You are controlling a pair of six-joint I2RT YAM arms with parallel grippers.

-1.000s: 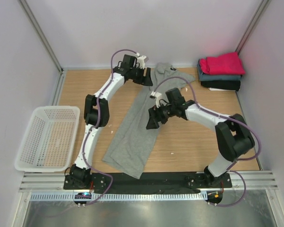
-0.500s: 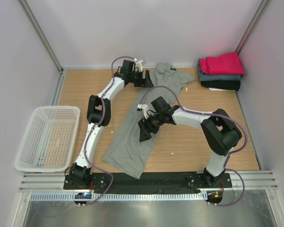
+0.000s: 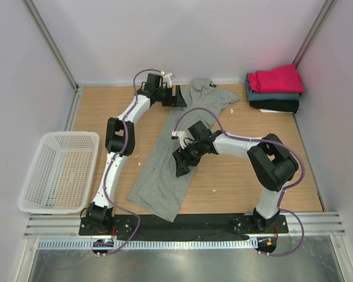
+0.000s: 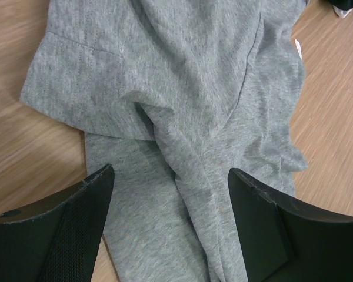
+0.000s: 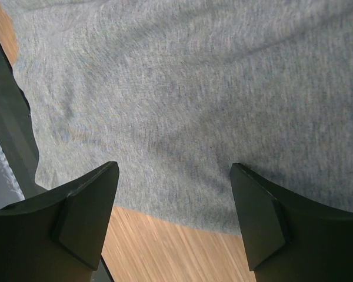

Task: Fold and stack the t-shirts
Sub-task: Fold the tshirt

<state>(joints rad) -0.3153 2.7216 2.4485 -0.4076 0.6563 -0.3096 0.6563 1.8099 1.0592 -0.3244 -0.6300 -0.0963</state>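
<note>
We find the grey t-shirt laid as a long strip on the table, with the left tool beside its collar end and the right tool over mid-length, both open and empty, presumably poised for a crosswise fold.

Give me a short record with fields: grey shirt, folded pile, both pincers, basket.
grey t-shirt: long narrow strip lying diagonally on the table
folded stack: far right corner, red over blue over black
left pincer: open, over the shirt's far end
right pincer: open, over the shirt's side edge
basket: white, at the table's left
</note>
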